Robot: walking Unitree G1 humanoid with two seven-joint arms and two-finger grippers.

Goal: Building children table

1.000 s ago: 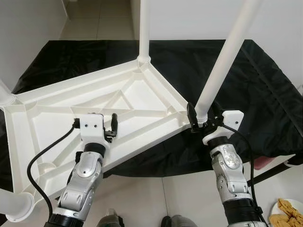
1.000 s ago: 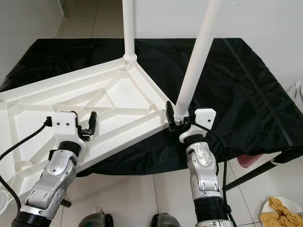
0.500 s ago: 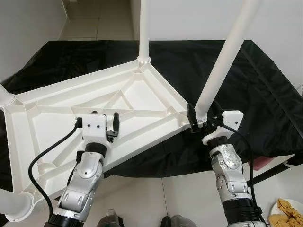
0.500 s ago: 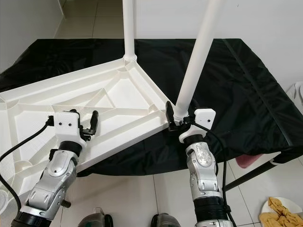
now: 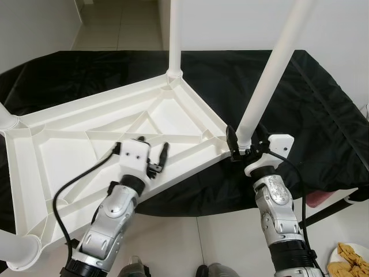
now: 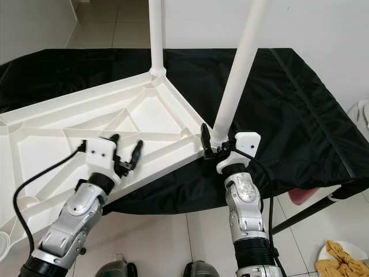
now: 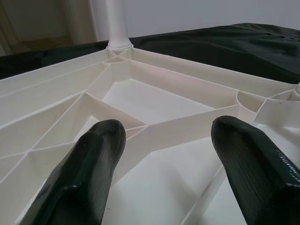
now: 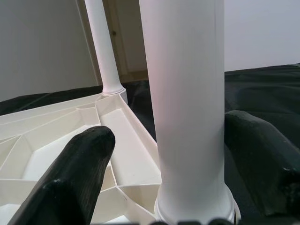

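The upturned tabletop (image 5: 104,135) lies on the black-covered worktop (image 5: 311,98). My right gripper (image 5: 245,141) straddles the near leg (image 5: 262,92), not visibly clamped; a skewed push may unseat it. My left gripper (image 6: 125,151) hovers open; its wrist view reveals ribs (image 7: 154,124).

Left end effector (image 7: 164,173), fingers (image 7: 84,173) apart, seemingly above ribbed tabletop underside (image 7: 154,101).

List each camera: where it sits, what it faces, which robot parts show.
Eyes: head, looking down at the tabletop on black cloth; both arms.
Left wrist: along the open left gripper at the ribs and far leg.
Right wrist: right gripper around the near leg.
Shared: tabletop, far leg.
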